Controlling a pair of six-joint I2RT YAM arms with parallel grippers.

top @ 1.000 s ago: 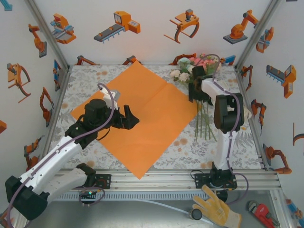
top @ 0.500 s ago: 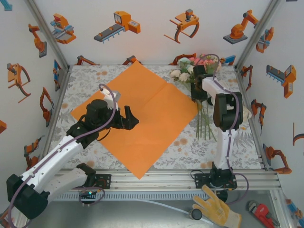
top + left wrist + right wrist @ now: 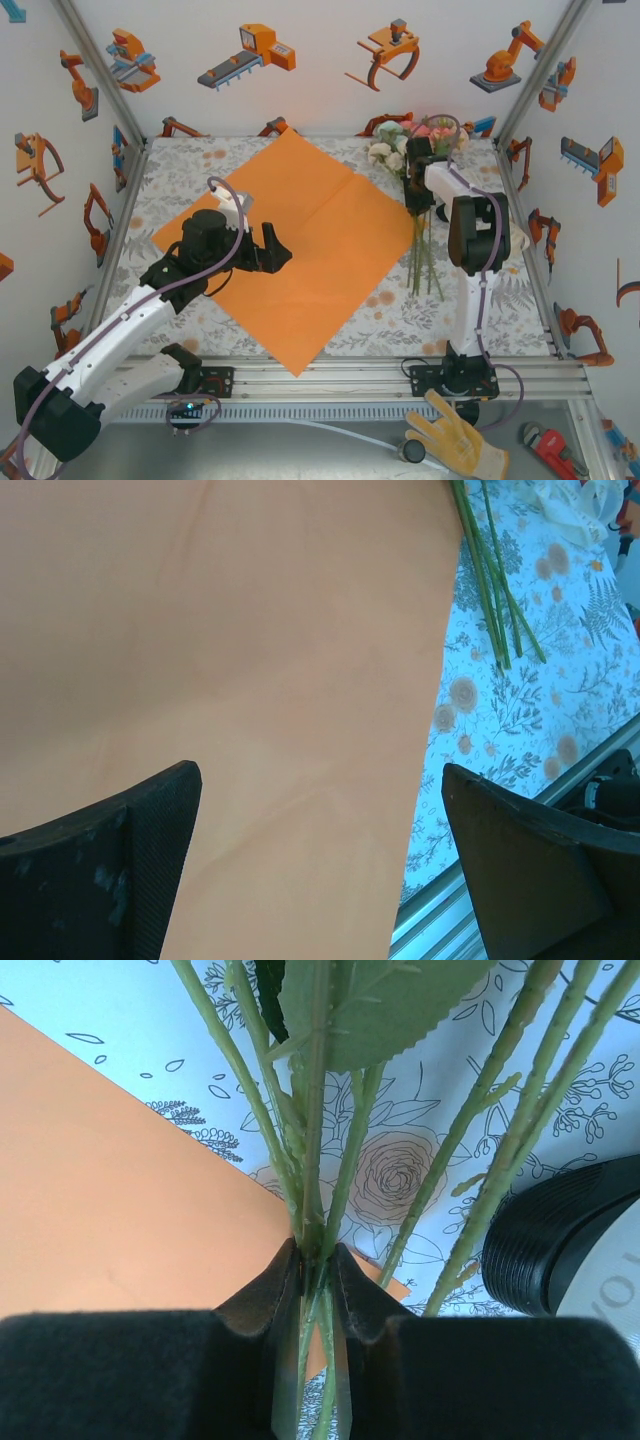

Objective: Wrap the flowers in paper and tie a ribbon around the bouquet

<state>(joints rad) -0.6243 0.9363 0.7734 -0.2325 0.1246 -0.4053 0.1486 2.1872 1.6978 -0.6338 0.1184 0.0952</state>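
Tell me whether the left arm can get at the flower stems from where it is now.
Probably yes. The left gripper hangs open over the paper, and nothing stands between it and the free lower stems of the flowers. The right gripper is clamped on the stems higher up.

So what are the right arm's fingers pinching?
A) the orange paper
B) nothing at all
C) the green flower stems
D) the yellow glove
C: in the right wrist view, the right arm's fingers are squeezed together on the green flower stems.
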